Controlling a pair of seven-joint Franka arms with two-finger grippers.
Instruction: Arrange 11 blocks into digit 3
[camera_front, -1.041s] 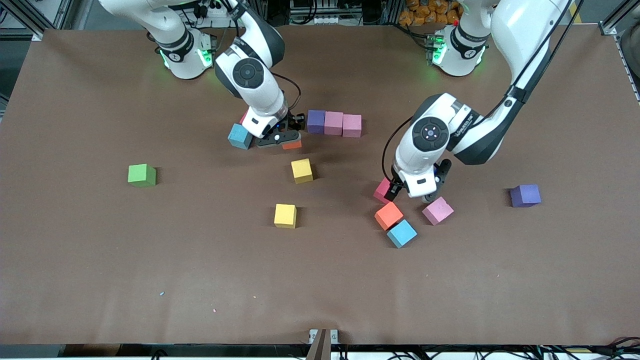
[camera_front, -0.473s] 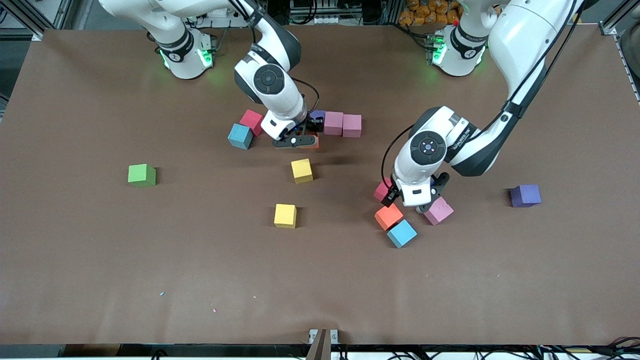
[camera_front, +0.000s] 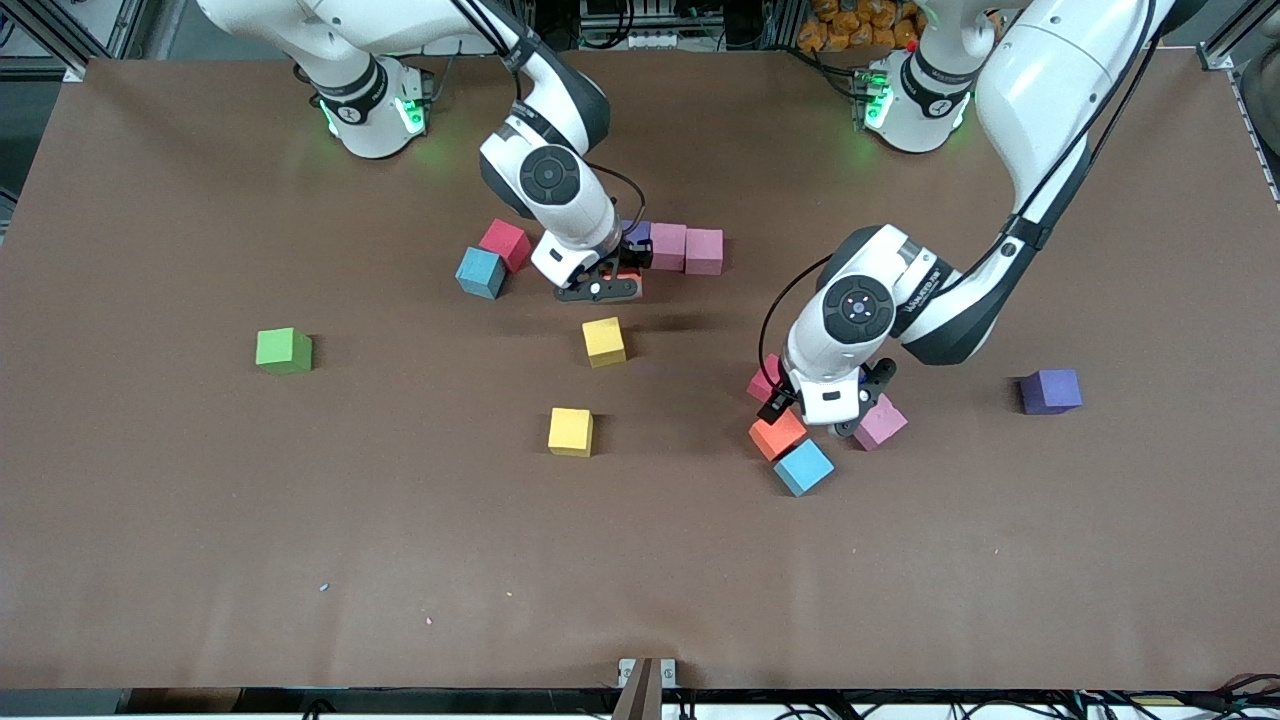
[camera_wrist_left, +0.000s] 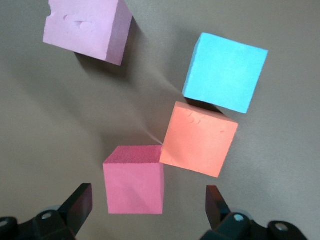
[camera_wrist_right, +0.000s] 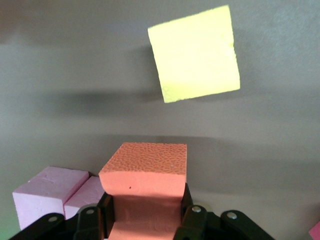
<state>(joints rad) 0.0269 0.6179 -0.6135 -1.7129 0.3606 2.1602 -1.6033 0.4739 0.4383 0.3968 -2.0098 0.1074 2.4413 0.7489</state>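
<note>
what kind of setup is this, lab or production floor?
Most likely a robotics lab bench: a brown table with loose foam blocks, aluminium framing and cable clutter along the edge where the arm bases stand.

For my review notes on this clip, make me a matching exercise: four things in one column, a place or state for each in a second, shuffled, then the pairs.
Things
1. right gripper
2. left gripper
3. green cube
4. row of blocks

States or places
A. alone, toward the right arm's end of the table
B. open above a cluster of blocks
C. shut on an orange block
D. pink cubes side by side, beside the right gripper

Pairs: 1-C, 2-B, 3-A, 4-D
</note>
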